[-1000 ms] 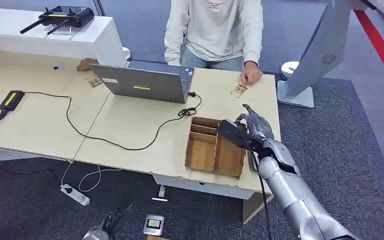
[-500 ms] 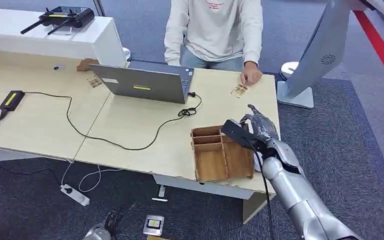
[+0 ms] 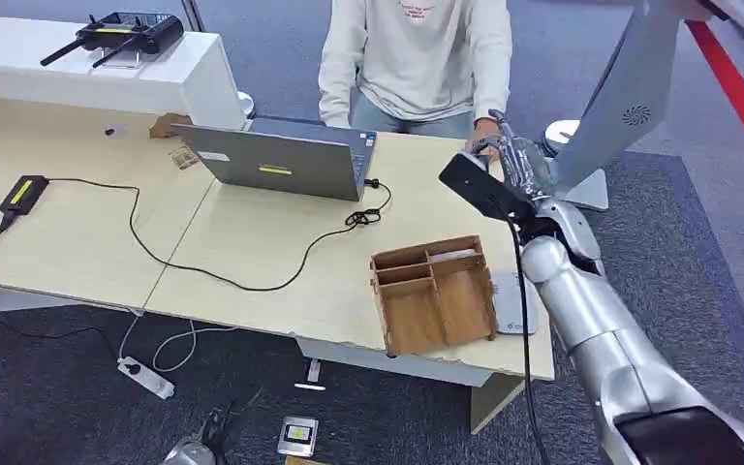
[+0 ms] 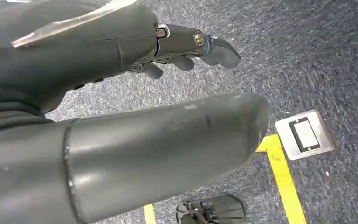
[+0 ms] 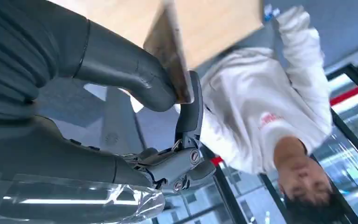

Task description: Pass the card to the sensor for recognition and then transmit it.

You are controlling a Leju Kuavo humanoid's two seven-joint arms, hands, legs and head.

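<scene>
right hand holding the card up by the person at the far edge of the worktop

the right hand is pinching a thin brown card between its thumb and a finger, as the right wrist view is showing, so the card is lying in the hand itself, its long axis running out past the fingertips towards the person sitting just beyond the worktop. the person's hand is resting right beside the raised hand, so a handover looks the nearest move. the grey sensor pad is lying back towards the robot, just beside the wooden organiser tray and well apart from the card. the left hand is hanging low over the carpet with fingers apart, holding nothing, far from the card, so the right arm is the nearer one.
</scene>
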